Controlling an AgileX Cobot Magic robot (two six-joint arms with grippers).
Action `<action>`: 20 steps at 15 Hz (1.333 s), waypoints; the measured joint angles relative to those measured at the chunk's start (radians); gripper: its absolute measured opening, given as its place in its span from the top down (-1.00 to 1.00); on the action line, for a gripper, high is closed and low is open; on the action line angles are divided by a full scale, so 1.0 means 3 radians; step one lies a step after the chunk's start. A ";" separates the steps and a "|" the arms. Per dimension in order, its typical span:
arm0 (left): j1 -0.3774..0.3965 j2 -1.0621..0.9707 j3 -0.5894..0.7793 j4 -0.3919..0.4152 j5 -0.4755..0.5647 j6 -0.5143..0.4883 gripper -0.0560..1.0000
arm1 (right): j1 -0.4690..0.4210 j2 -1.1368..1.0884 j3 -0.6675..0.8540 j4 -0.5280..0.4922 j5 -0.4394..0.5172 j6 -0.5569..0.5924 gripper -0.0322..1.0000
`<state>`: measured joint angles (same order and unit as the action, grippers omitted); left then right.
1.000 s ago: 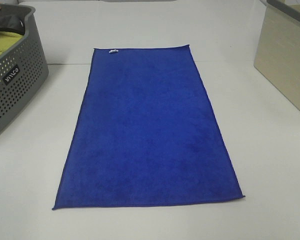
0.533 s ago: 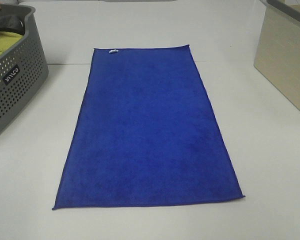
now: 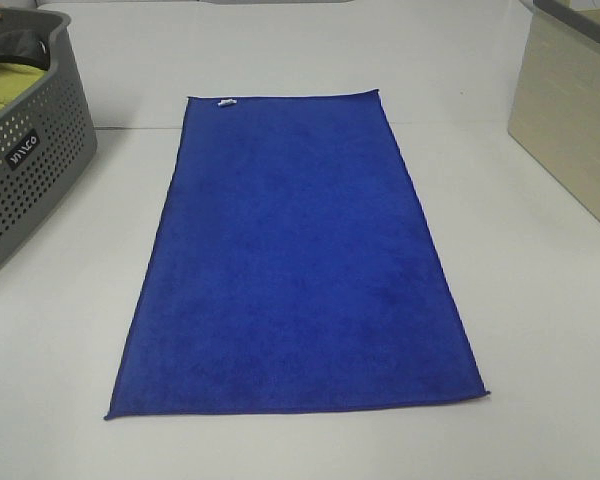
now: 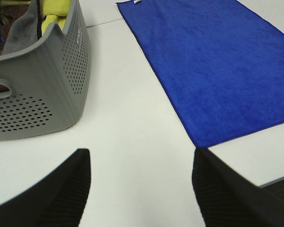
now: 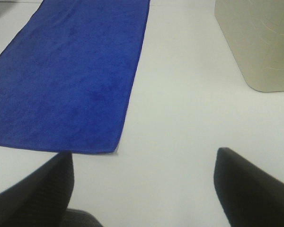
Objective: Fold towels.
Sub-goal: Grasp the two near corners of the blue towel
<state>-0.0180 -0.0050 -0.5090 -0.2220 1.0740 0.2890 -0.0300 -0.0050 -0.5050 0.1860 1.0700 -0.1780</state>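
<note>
The royal-blue towel (image 3: pixel 298 260) lies flat and unfolded on the white table, long side running away from me, with its small white tag (image 3: pixel 227 101) at the far short edge. No gripper shows in the high view. My left gripper (image 4: pixel 142 189) is open over bare table, short of the towel's (image 4: pixel 217 66) near left corner. My right gripper (image 5: pixel 144 189) is open over bare table, just short of the towel's (image 5: pixel 71 75) near right corner. Both grippers are empty.
A grey perforated basket (image 3: pixel 25 170) holding a yellow-green cloth (image 3: pixel 5 85) and dark fabric stands at the left; it also shows in the left wrist view (image 4: pixel 42 85). A beige bin (image 3: pixel 572 110) stands at the right, also in the right wrist view (image 5: pixel 258 42).
</note>
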 joint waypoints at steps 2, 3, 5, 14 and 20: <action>0.0000 0.0000 0.0000 0.0000 0.0000 0.0000 -0.25 | 0.0000 0.0000 0.0000 0.0000 0.0000 0.0000 -0.55; 0.0000 0.0000 0.0000 0.0000 0.0000 0.0000 -0.25 | 0.0000 0.0000 0.0000 0.0000 0.0000 0.0000 -0.55; 0.0000 0.0000 0.0000 0.0000 0.0000 0.0000 -0.25 | 0.0000 0.0000 0.0000 0.0000 0.0000 0.0000 -0.55; 0.0000 0.0000 0.0000 0.0000 0.0000 0.0000 -0.25 | 0.0000 0.0000 0.0000 0.0000 0.0000 0.0000 -0.55; 0.0000 0.0000 0.0000 0.0000 0.0000 0.0000 -0.25 | 0.0000 0.0000 0.0000 0.0000 0.0000 0.0000 -0.55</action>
<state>-0.0180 -0.0050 -0.5090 -0.2220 1.0740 0.2890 -0.0300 -0.0050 -0.5050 0.1860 1.0700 -0.1780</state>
